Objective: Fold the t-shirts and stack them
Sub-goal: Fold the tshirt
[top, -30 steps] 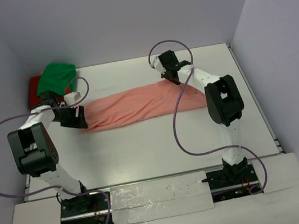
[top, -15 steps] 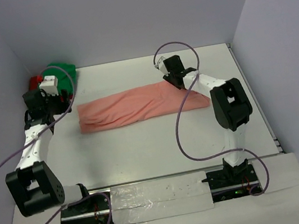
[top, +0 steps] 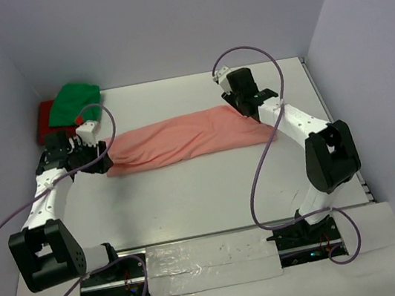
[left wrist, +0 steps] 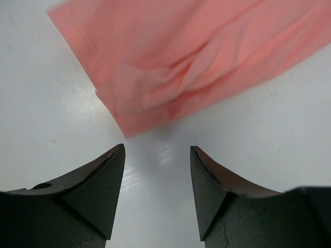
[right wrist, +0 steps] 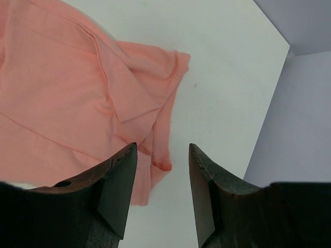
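At the left gripper [left wrist: 158,151]: parted, with nothing between the two dark fingers [left wrist: 90,199], only bare white table [left wrist: 46,103] in the gap. Just ahead of the fingertips and apart from them: the left end of the salmon-pink t-shirt [left wrist: 181,62], bunched into soft folds, a doubled corner nearest the gap. No contact with the cloth to be seen in the left wrist view.

At the right gripper [right wrist: 163,149]: likewise parted, clamped on nothing. Below the gap and under the left-hand finger: the right end of the same shirt, with a stitched hem, a folded flap and a small rounded corner showing between the tips. Touching the cloth or hanging just above it: cannot tell. To the right of the fingers, bare table up to its edge, then a pale lilac wall [right wrist: 305,113].

From the top view: salmon-pink shirt stretched as a long narrow band across the middle of the table, left to right, a little farther back at its right end, with one gripper at each end. Left arm reaching in along the left side, right arm reaching up the right side toward the band's far right corner. In the far left corner, well apart from the band: green t-shirt [top: 77,99] lying folded partly over red t-shirt [top: 44,119], close against the wall.
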`<action>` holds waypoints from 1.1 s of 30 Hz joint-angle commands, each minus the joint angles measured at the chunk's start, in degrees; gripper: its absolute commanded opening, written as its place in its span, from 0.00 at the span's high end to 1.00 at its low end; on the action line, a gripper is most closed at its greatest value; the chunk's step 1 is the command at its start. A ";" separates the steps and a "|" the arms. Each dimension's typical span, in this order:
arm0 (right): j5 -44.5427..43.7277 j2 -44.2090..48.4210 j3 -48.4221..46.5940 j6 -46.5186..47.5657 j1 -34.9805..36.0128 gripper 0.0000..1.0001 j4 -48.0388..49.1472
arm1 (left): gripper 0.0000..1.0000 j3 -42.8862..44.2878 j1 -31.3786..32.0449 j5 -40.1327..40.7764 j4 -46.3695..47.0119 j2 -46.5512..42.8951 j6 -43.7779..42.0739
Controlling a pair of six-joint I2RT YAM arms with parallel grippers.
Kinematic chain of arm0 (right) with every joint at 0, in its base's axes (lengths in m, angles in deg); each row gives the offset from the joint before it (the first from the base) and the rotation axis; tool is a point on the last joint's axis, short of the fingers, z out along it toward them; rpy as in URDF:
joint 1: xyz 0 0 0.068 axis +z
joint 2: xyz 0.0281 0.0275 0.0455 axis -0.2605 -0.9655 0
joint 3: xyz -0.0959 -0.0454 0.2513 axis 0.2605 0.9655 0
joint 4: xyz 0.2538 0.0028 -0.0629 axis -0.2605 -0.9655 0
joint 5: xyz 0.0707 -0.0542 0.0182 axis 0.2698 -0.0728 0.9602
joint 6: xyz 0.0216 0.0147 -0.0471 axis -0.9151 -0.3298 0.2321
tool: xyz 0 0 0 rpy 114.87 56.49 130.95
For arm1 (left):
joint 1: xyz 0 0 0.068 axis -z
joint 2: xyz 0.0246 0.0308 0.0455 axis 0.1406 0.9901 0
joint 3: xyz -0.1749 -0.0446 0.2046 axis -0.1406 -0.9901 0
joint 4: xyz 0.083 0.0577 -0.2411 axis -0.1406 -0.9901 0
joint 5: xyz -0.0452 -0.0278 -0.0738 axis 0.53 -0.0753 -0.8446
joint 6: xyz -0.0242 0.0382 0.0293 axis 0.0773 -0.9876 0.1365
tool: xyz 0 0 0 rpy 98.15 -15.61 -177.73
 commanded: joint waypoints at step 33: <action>2.88 2.21 0.36 -2.70 -0.52 0.48 -4.17 | 0.47 -4.24 4.36 4.58 31.80 15.65 6.19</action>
